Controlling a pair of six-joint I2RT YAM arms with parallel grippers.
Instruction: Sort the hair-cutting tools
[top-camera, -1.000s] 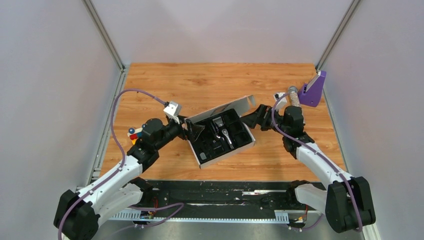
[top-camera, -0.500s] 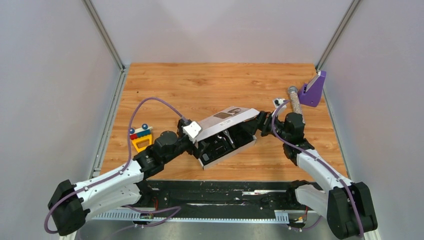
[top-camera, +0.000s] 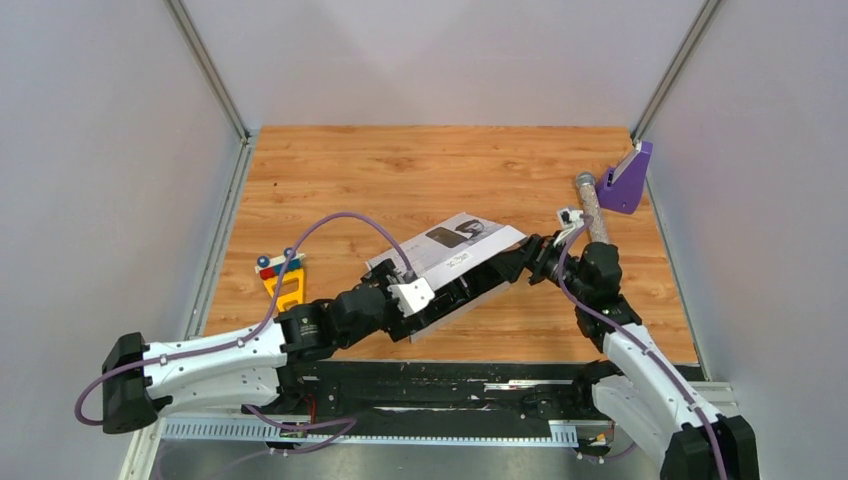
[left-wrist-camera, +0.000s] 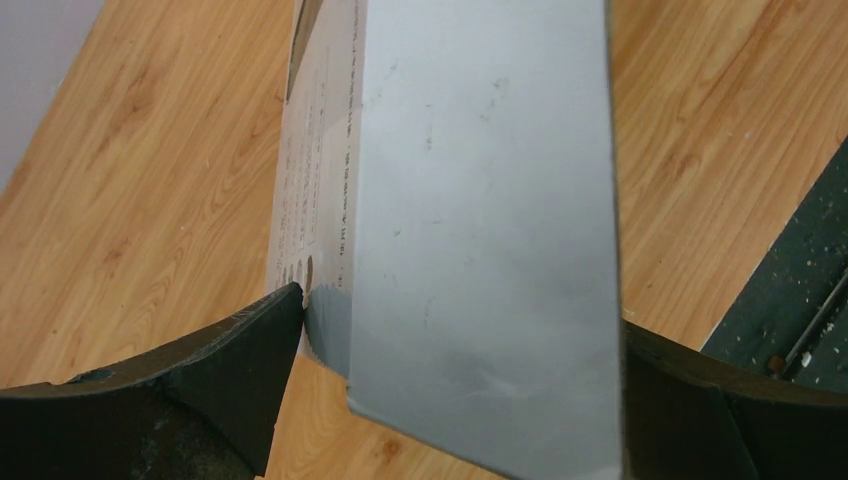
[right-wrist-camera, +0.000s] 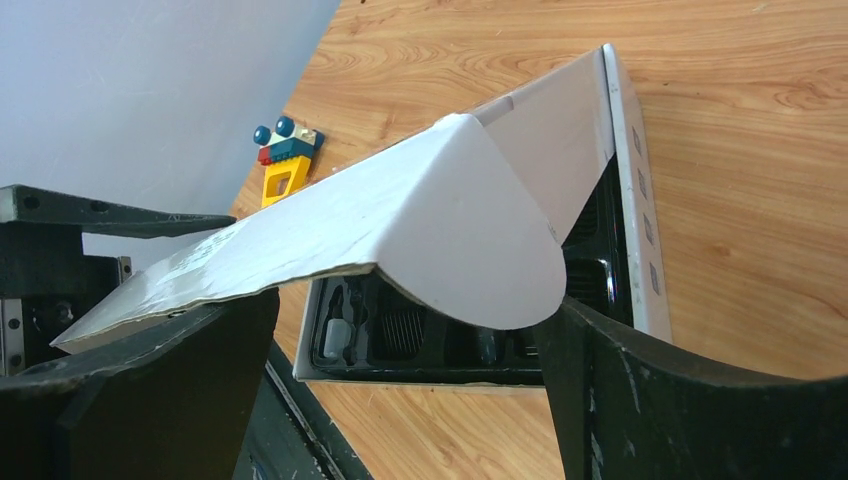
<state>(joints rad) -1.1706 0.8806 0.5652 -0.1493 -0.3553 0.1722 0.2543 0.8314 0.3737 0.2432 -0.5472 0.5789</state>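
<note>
The hair-cutting tools lie in a black tray inside a white box (top-camera: 470, 285) in the middle of the table. Its white lid (top-camera: 455, 240) is lowered over the tray and hides most of them. The right wrist view looks under the lid (right-wrist-camera: 450, 220) at a ribbed black comb guard (right-wrist-camera: 405, 330) and a small white piece (right-wrist-camera: 335, 340). My left gripper (top-camera: 405, 305) is open at the box's near left end, its fingers (left-wrist-camera: 200, 390) standing either side of the lid's grey flap. My right gripper (top-camera: 520, 262) is open at the right end, with the lid's rounded flap (right-wrist-camera: 480, 270) between its fingers (right-wrist-camera: 650, 400).
A glittery silver cylinder (top-camera: 590, 205) and a purple piece (top-camera: 627, 180) stand at the far right. A yellow triangular piece with coloured blocks (top-camera: 283, 280) lies to the left of the box and also shows in the right wrist view (right-wrist-camera: 285, 160). A black base strip (top-camera: 450, 385) runs along the near edge.
The lid has swung from upright down over the tray. My left gripper has moved from the box's left end toward its near left corner. My right gripper has moved slightly toward the near edge.
</note>
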